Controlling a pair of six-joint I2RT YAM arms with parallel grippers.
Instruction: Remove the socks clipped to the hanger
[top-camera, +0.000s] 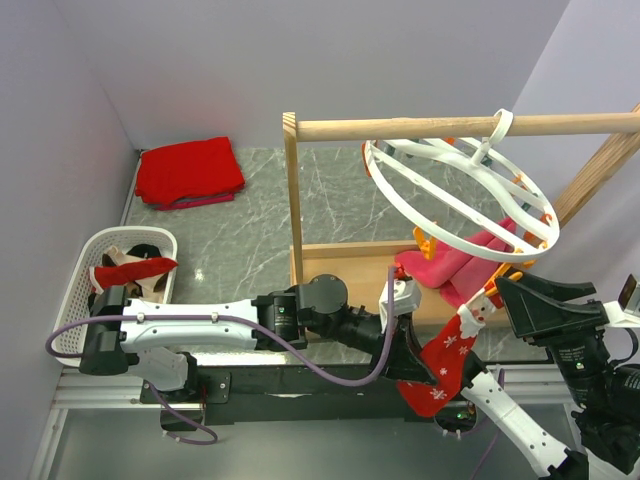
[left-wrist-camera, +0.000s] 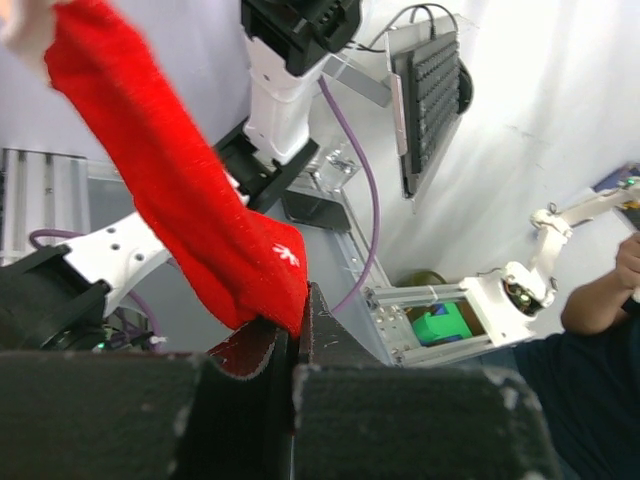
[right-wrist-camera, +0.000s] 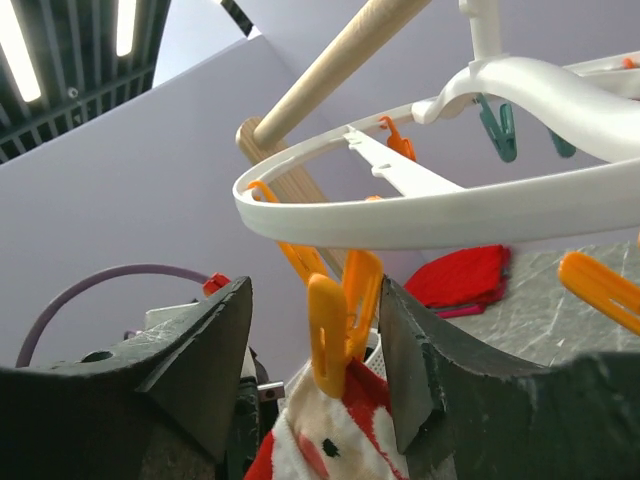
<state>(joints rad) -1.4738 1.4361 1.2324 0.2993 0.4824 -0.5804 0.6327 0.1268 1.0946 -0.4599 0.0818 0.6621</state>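
Fuzzy red cloth sock (left-wrist-camera: 190, 210) between matt black fingers (left-wrist-camera: 420, 420) of left gripper (left-wrist-camera: 296, 328); glossy white plastic hanger (right-wrist-camera: 430, 215) above right gripper (right-wrist-camera: 315, 300).

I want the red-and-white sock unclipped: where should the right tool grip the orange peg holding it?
I'd squeeze the orange plastic peg at its upper levers, under the white plastic ring hanger, from below, a finger each side. It hangs upright, biting the red-and-white fabric sock; the open right tool straddles it.

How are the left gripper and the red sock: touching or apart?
Touching: the left wrist view shows the red sock pinched in the shut left gripper.
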